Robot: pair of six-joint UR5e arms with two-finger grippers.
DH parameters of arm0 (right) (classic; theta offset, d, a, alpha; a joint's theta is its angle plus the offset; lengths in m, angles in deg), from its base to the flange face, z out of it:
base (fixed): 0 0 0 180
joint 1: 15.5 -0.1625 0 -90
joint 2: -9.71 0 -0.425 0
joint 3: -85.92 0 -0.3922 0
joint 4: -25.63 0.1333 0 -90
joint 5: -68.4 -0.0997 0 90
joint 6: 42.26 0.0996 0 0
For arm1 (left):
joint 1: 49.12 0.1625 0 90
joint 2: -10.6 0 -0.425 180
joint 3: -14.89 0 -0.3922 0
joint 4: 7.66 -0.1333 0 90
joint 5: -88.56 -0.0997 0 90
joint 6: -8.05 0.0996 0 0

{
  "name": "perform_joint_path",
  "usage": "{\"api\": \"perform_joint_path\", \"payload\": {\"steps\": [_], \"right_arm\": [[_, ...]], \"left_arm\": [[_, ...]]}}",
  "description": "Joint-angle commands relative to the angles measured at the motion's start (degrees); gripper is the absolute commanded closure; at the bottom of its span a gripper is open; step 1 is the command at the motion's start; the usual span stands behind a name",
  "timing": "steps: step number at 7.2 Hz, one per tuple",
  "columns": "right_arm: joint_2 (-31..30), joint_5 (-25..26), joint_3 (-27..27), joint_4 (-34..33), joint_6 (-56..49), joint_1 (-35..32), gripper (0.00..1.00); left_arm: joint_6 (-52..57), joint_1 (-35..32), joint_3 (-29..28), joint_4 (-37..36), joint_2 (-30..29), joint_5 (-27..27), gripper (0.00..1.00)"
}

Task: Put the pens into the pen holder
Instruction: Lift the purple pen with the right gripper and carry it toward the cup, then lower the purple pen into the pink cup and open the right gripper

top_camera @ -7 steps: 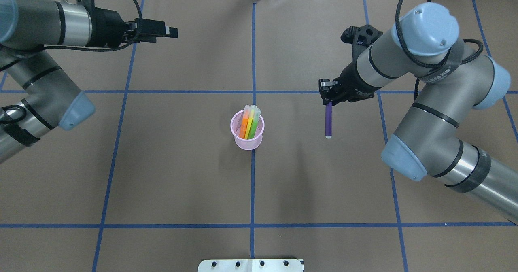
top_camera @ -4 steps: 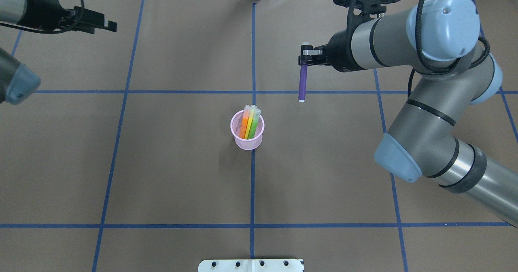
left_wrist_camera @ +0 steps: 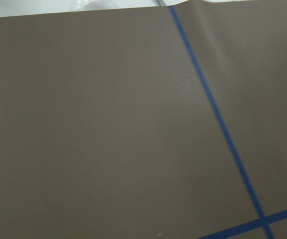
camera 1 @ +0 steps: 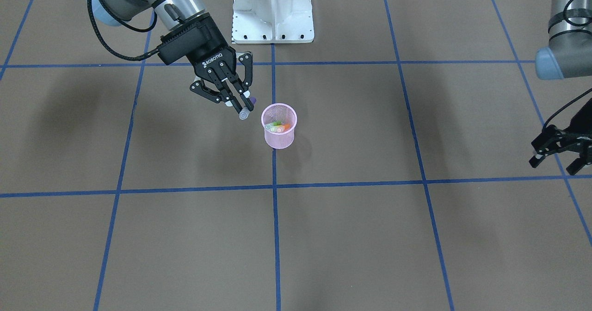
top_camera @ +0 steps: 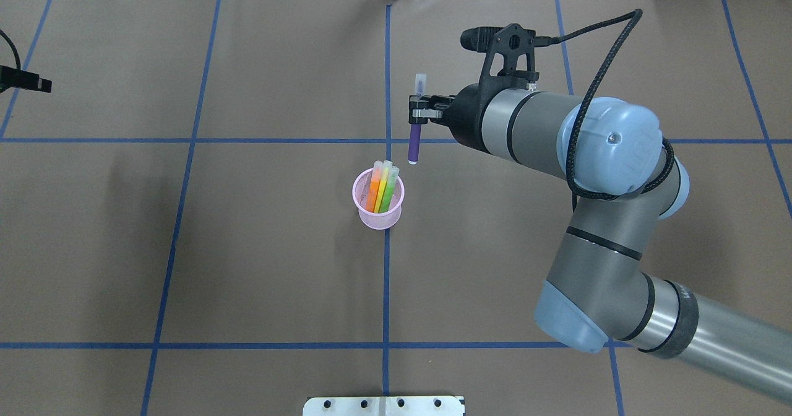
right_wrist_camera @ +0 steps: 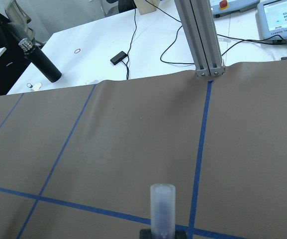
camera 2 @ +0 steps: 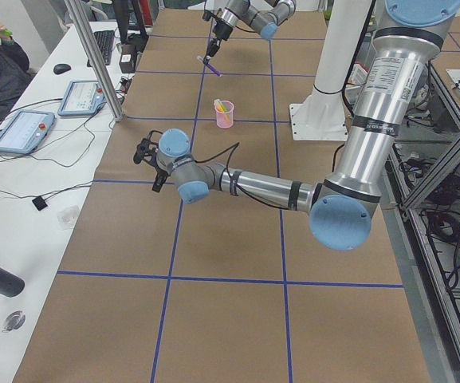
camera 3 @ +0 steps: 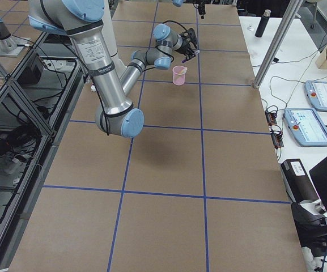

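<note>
Aloft near pen holder (top_camera: 378,220), three pens (top_camera: 374,192) inside: purple pen (top_camera: 414,142) tight in right pincer (top_camera: 418,113).

Bright even overhead light w/ soft shadows.

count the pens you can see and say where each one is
4 for sure: the purple pen held in the right tool, in the air beside the pen holder; the orange pen, yellow pen and green pen standing in it.

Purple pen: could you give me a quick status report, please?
Right gripper shut on purple pen, raised, short of pen holder. Left gripper open, far off. Nothing in between.
</note>
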Motion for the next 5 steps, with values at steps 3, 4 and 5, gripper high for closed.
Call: {"api": "perform_joint_path", "payload": {"steps": [3, 4, 5], "right_arm": [[0.81, 14.75, -3.36, -0.11, -4.52, 8.64, 1.00], [1.51, 16.24, -4.68, -0.03, -4.52, 9.51, 1.00], [4.99, 17.56, -8.70, 0.15, -4.44, 9.96, 1.00]], "left_arm": [[5.34, -2.48, -2.31, -0.48, 0.13, -11.30, 0.00], [5.34, -2.48, -2.32, -0.75, 0.04, -11.55, 0.00], [5.34, -2.48, -2.40, -0.84, -0.05, -11.55, 0.00]]}}
